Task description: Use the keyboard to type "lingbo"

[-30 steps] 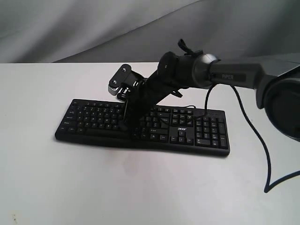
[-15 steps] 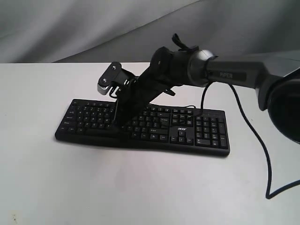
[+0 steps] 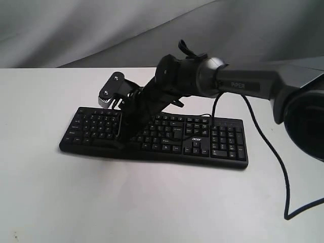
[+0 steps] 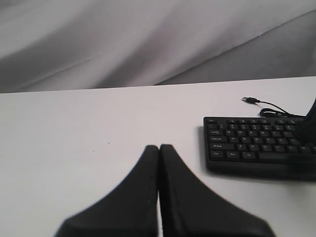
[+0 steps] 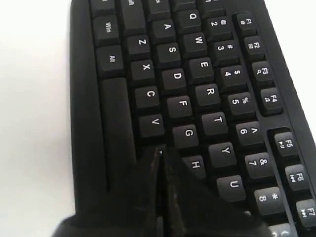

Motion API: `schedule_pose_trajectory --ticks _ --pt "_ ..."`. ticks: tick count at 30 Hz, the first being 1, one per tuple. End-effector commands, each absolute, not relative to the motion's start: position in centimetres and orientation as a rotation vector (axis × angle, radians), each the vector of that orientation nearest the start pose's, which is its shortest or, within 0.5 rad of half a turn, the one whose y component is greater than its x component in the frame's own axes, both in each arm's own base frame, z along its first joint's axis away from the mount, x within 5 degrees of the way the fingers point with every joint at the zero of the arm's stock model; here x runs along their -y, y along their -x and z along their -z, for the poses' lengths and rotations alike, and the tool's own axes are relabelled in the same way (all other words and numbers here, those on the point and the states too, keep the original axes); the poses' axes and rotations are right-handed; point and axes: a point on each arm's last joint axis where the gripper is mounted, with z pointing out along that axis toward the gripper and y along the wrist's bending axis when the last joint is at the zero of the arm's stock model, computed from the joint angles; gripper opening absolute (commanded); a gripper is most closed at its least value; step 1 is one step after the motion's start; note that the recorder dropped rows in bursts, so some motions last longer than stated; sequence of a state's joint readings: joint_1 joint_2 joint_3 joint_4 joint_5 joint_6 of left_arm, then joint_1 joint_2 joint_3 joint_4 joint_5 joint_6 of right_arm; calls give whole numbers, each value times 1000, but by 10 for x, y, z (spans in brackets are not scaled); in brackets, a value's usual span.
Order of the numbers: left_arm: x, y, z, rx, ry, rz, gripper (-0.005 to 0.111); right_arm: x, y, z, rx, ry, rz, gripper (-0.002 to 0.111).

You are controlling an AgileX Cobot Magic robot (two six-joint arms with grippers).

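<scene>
keyboard [image 3: 202,142] flat on tabletop [image 3: 152,202], mid-scene. right hand [image 5: 159,157] pinched shut, empty, tip down among v, g, h keys, likely on b. left hand [image 4: 159,150] shut, empty, well apart. risk: off-centre press clips neighbour key, wrong letter.
</scene>
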State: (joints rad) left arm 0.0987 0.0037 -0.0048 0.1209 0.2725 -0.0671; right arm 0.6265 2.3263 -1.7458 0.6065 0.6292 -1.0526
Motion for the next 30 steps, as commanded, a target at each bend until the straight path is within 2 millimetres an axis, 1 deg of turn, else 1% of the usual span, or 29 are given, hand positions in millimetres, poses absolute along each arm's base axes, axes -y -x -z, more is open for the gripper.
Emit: schedule_pose_trajectory --ticks 1,18,20,22,24,25,26,27,30 --pt "-8 -54 -189 -1748 71 -132 1 -316 -385 -125 -2082 1542 -458 0" --pt "-8 -54 -189 -1748 71 -132 1 -314 -385 -125 -2089 1556 -445 0" --pt "-8 -54 -189 -1748 71 -132 1 -314 -385 -124 -2090 1555 -445 0" --pt "-8 -54 -189 -1748 71 -132 1 -314 -386 -115 -2103 1556 -441 0" --pt "-8 -54 -189 -1748 71 -132 1 -314 -386 -114 -2103 1555 -440 0" --pt "-8 -54 -189 -1748 71 -132 1 -314 -386 -117 -2098 1553 -440 0" --pt "-8 -54 -189 -1748 71 -132 1 -315 -386 -124 -2084 1547 -438 0" --pt "-8 -54 -189 -1748 71 -132 1 -315 -386 -127 -2081 1545 -437 0" --pt "-8 -54 -189 -1748 71 -132 1 -317 -390 -139 -2042 1521 -426 0"
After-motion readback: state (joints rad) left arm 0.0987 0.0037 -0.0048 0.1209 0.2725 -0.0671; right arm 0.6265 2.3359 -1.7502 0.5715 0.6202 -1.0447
